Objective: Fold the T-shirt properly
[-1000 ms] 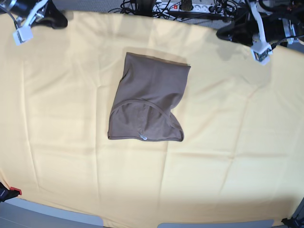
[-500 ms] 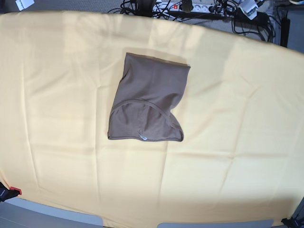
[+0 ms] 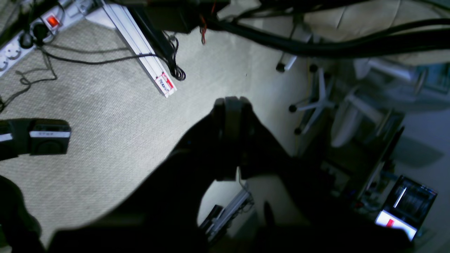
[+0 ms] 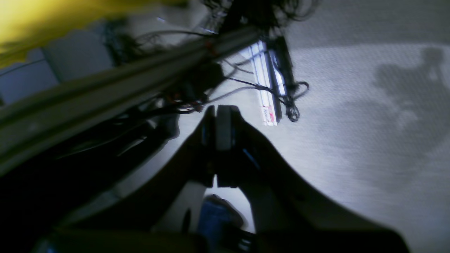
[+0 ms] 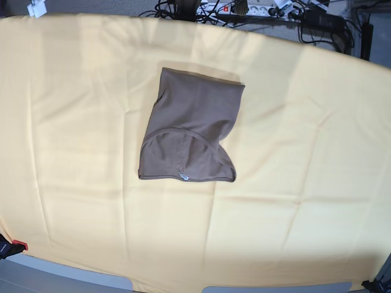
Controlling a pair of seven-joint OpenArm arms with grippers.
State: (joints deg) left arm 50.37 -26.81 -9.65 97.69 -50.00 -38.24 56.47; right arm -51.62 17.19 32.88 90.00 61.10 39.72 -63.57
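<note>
The taupe T-shirt [image 5: 194, 129] lies folded into a compact bundle in the middle of the yellow table cloth [image 5: 305, 152]. Its curved collar faces the near edge and a small pale tag [image 5: 185, 177] shows there. Neither gripper is near it. Beyond the table, my left gripper [image 3: 232, 105] hangs over grey carpet with its dark fingers pressed together and nothing between them. My right gripper [image 4: 219, 114] is likewise shut and empty, beside the table frame. In the base view only small white arm parts show at the far left corner and at the far edge right of the middle.
Cables and a power strip [image 5: 244, 8] lie behind the table's far edge. On the floor are a white rail [image 3: 147, 59], a power strip [image 3: 21, 45], a chair base [image 3: 313, 102] and a lit screen [image 3: 400, 207]. A red clamp [image 5: 18, 246] sits at the near left corner.
Both arms have drawn back over the table's far edge and almost wholly left the base view. The T-shirt has not moved.
</note>
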